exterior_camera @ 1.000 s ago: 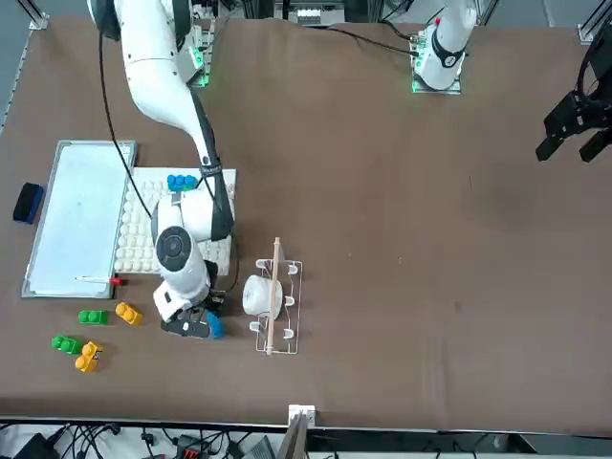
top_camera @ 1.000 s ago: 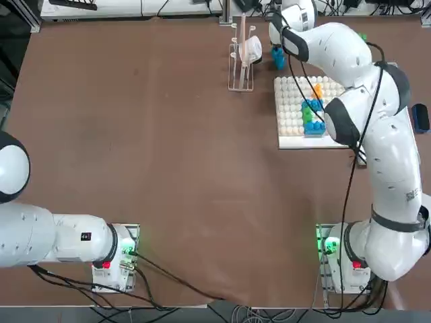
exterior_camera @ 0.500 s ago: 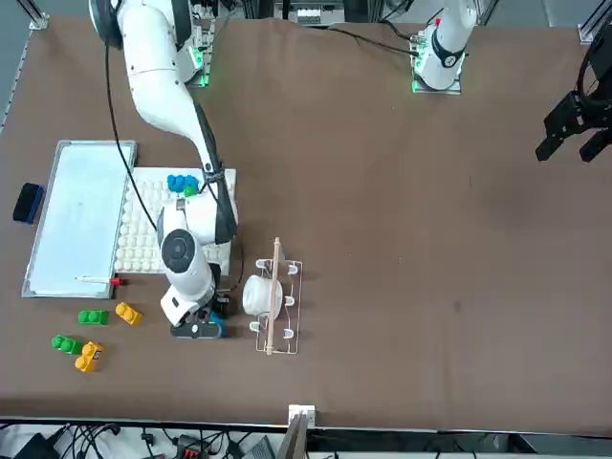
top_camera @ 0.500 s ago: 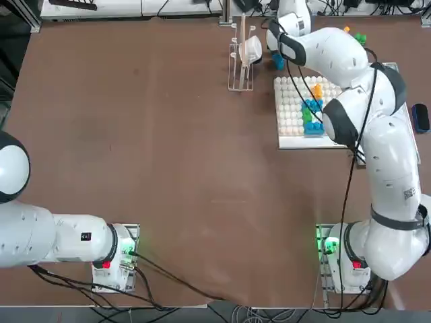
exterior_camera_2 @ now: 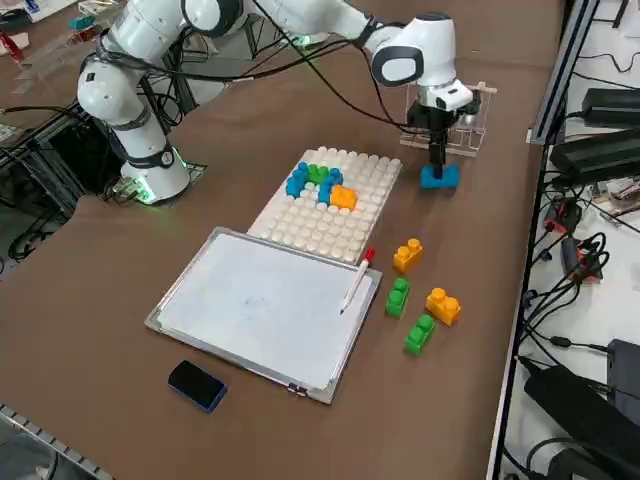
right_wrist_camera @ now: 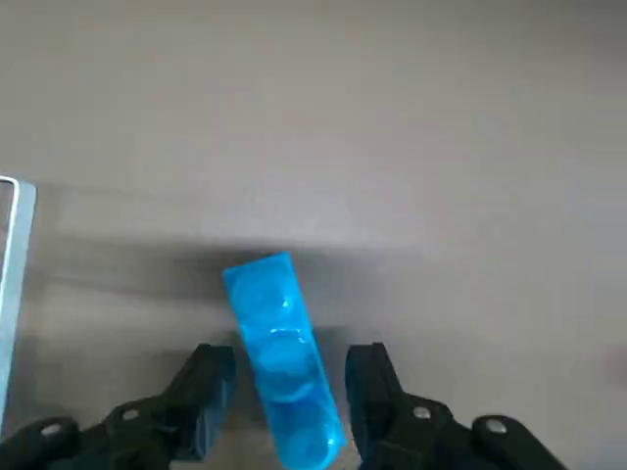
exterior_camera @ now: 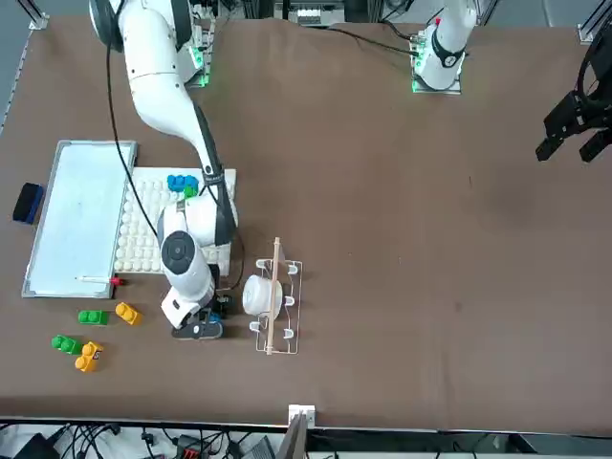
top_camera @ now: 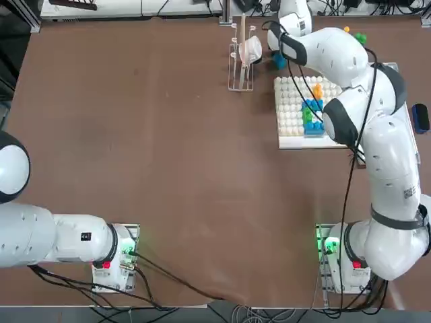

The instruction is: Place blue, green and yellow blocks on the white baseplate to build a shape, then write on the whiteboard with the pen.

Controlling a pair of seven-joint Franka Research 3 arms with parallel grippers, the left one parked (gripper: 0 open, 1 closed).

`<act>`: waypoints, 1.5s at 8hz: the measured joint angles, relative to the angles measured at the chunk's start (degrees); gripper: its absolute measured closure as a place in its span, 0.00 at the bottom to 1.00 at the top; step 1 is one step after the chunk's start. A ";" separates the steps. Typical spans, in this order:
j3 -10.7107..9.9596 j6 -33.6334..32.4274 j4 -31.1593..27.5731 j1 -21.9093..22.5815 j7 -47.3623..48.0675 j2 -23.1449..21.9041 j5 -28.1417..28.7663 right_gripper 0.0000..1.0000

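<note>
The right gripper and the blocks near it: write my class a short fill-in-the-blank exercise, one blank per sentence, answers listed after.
1. The right gripper has its fingers on either side of a ____ block lying on the table.
2. Its fingers are ____, not yet clamped on that block.
3. The pen lies along the edge of the ____.
4. The loose blocks beside the whiteboard are green and ____.

Answers: blue; open; whiteboard; yellow
</note>
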 joint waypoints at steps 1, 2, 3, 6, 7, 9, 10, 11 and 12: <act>0.00 -0.01 -0.07 -0.25 -0.21 0.13 0.00 0.29; 0.00 0.00 -0.09 -0.38 -0.23 0.45 0.00 0.29; 0.01 0.02 -0.09 -0.40 -0.23 0.69 0.00 0.29; 0.30 0.28 -0.09 -0.37 -0.21 0.83 0.01 0.43; 0.27 0.50 0.01 -0.37 -0.12 0.63 0.01 0.59; 0.22 0.43 -0.01 -0.38 0.82 0.36 0.93 0.63; 0.22 0.44 -0.01 -0.39 1.12 0.36 1.83 0.63; 0.22 0.45 -0.01 -0.38 1.64 0.36 2.84 0.64; 0.22 0.46 0.00 -0.36 2.44 0.33 3.44 0.64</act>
